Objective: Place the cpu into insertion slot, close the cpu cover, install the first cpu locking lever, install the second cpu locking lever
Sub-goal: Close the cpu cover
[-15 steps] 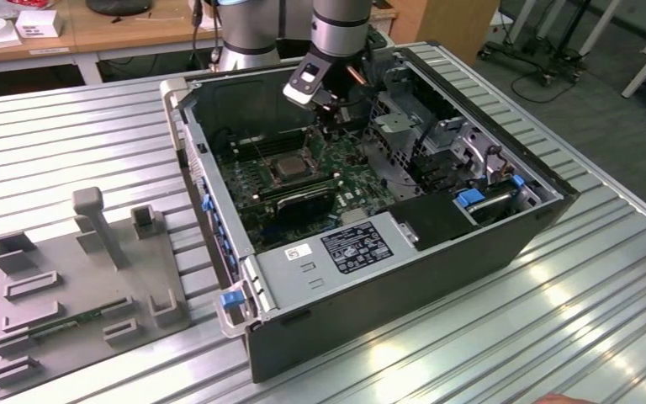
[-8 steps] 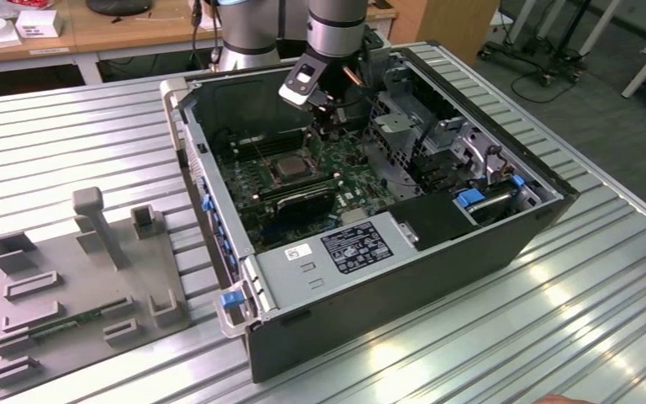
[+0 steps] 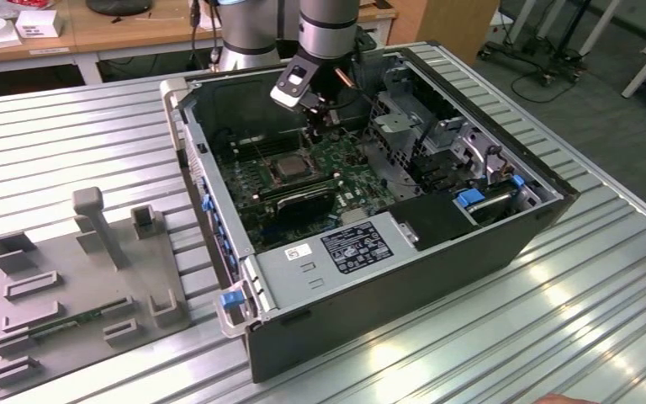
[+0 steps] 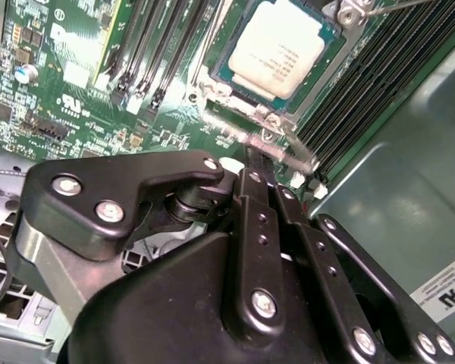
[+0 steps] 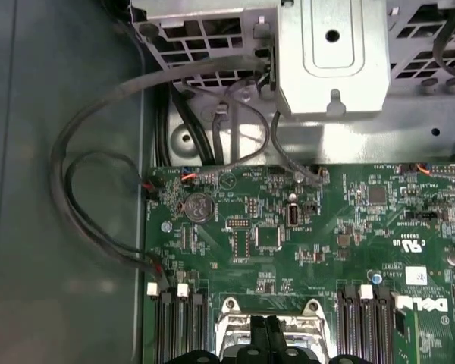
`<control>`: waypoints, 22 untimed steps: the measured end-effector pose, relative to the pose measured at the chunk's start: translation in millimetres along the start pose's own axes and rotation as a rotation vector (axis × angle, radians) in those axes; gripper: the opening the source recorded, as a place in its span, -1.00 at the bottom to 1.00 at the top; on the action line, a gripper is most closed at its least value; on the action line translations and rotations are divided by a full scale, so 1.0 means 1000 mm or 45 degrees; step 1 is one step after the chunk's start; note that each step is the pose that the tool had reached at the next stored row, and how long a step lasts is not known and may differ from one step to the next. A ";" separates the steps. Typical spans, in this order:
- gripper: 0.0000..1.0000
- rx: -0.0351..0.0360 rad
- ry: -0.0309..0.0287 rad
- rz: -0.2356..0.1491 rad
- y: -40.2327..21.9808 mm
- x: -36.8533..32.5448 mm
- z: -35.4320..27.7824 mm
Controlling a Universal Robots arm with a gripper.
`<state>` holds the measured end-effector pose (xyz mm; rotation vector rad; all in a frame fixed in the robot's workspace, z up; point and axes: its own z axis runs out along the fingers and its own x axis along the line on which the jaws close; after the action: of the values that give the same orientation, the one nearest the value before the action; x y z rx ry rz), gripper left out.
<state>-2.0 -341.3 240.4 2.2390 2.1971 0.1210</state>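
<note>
Exterior view: your hand (image 3: 320,124) hangs inside the open black computer case (image 3: 413,290). It sits over the green motherboard (image 3: 352,181), just on the far side of the insertion slot (image 3: 288,167). The case stands on the ribbed metal counter (image 3: 548,278). A grey plastic fixture (image 3: 76,286) lies well apart, at the exterior view's left.

Second wrist view: the cpu (image 4: 279,47) lies flat in the slot, a square chip with a matte silvery top and a green rim. The black fingers (image 4: 252,199) look pressed together, tips right at a thin shiny metal tab (image 4: 277,140) on the slot's edge. You can't tell whether they pinch it or only touch it. My read of the risk: that tab is smooth, springy sheet metal, so the tips could slide off and strike the long black memory slots (image 4: 148,53) or the small board parts beside them. A crooked push could also shift the chip in its seat.

First wrist view: the fingertips (image 5: 277,337) meet a silvery stamped frame, probably the cpu cover (image 5: 303,320). Soft black cables (image 5: 83,205) loop nearby and a perforated steel cage (image 5: 326,53) sits beyond, so a snag looks possible if the hand swings wide.
</note>
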 end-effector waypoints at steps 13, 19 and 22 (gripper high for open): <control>-0.79 0.0000 0.0000 0.000 -0.0108 -0.0002 -0.0001; -0.79 0.0000 0.0000 0.000 -0.0124 -0.0002 -0.0002; -0.79 0.0002 0.0001 0.000 -0.0124 -0.0002 -0.0002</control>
<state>-14.4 -341.3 239.9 2.2391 2.1973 0.1209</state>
